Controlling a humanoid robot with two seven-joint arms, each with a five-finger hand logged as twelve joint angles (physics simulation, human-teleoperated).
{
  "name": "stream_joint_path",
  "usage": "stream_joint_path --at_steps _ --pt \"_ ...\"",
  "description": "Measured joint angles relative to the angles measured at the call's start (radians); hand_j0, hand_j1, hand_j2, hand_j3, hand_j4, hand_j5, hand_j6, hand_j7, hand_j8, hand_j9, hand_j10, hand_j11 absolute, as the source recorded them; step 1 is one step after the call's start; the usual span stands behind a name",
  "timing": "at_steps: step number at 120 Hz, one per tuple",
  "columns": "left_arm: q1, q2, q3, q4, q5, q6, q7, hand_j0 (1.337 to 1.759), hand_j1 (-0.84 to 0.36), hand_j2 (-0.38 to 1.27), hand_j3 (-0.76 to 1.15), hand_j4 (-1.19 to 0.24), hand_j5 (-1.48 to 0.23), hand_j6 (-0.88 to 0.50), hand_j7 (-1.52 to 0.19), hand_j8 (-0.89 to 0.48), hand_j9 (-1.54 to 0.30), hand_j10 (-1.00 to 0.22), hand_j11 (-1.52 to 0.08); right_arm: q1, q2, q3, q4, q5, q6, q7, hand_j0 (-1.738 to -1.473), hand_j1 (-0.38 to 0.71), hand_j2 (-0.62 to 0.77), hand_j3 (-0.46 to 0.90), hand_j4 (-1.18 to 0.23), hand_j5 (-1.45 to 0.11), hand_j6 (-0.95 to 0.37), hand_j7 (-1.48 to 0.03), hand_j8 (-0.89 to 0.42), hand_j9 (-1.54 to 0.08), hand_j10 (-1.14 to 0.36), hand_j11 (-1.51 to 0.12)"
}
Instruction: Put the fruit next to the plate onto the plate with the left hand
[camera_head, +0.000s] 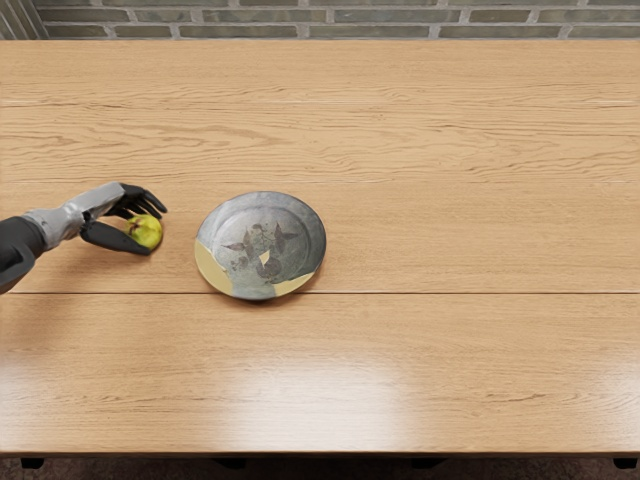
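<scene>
The left hand (118, 217) reaches in from the left edge of the counter (430, 350). It is curled around a small yellow-green fruit (147, 232). The dark fingers (146, 203) arch over the fruit's far side and the thumb (115, 239) lies along its near side, so the fruit is pinched between them. Most of it shows between the fingers and the thumb.

The fruit looks roundish, with no clear long axis. Which way its stem end points cannot be made out. It sits close to the counter's left edge, roughly midway between the far and near edges. Whether it rests on the wood or is lifted just clear cannot be told.

Just to its right, apart from it, lies a round grey plate (300, 215) with a yellowish patch along its near rim. Its face carries dark, worn figures, too blotchy to read.
</scene>
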Motion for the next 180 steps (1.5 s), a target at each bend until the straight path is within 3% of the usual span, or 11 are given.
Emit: stream_joint_path --at_steps 52,111,180 --pt "-0.021 -0.002 0.006 -0.008 0.001 -0.001 0.002 1.657 -0.26 0.32 0.0 -0.59 -0.77 -0.51 -0.78 -0.45 -0.77 -0.58 -0.77 0.0 0.0 0.0 0.0 0.0 0.0 0.0 -1.658 -0.35 0.0 0.0 0.0 0.0 0.0 0.0 0.0 0.0 0.0 0.0" --pt "-0.104 -0.029 0.006 -0.054 -0.004 -0.002 0.008 1.656 -0.27 0.33 0.0 -0.61 -0.82 -0.49 -0.82 -0.42 -0.82 -0.57 -0.82 0.0 0.0 0.0 0.0 0.0 0.0 0.0 -1.658 -0.35 0.0 0.0 0.0 0.0 0.0 0.0 0.0 0.0 0.0 0.0" --pt "-0.166 -0.14 0.006 -0.082 -0.008 -0.009 0.054 1.656 -0.27 0.34 0.0 -0.61 -0.82 -0.5 -0.82 -0.43 -0.82 -0.58 -0.82 0.0 0.0 0.0 0.0 0.0 0.0 0.0 -1.658 -0.35 0.0 0.0 0.0 0.0 0.0 0.0 0.0 0.0 0.0 0.0"
